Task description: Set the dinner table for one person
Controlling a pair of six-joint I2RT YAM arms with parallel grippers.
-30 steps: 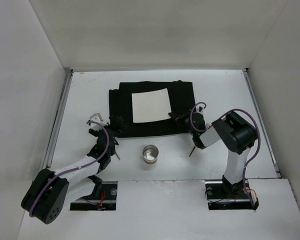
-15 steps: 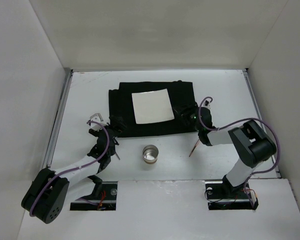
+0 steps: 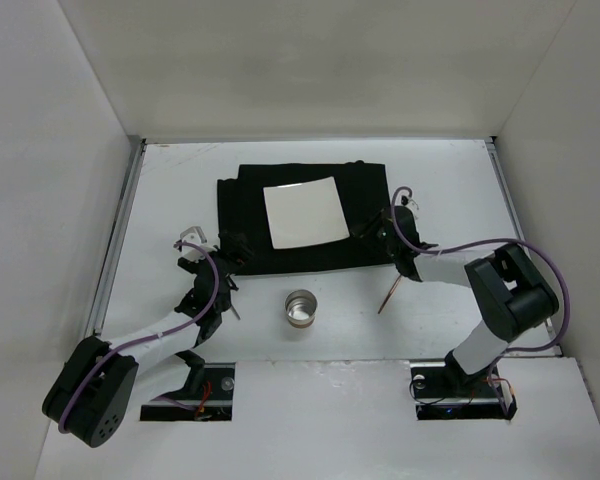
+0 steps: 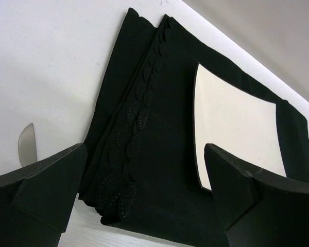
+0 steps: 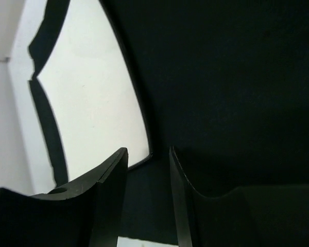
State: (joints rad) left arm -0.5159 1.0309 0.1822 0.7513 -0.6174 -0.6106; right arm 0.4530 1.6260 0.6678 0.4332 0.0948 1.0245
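Note:
The dinner table (image 3: pixel 170 185) is a flat white surface. A black cloth mat (image 3: pixel 365 195) lies at its middle back, with a white square plate (image 3: pixel 302 213) on it. My left gripper (image 3: pixel 234 250) is open and empty at the mat's front left corner; its wrist view shows the gripper (image 4: pixel 144 154) open over the mat (image 4: pixel 159 128), and the plate (image 4: pixel 237 123). My right gripper (image 3: pixel 370 232) hovers low over the mat right of the plate. In its wrist view the gripper (image 5: pixel 148 152) has a narrow gap with nothing in it, by the plate's corner (image 5: pixel 92 103).
A small metal cup (image 3: pixel 301 308) stands in front of the mat. A thin copper-coloured utensil (image 3: pixel 388 295) lies right of it. A silver utensil (image 3: pixel 190 237) lies at the front right of my left gripper, its tip also in the left wrist view (image 4: pixel 27 144). Metal rails (image 3: pixel 115 240) edge the table.
My right arm swung its elbow out to the right and the gripper moved slightly to the right, away from the plate. The left arm has not moved.

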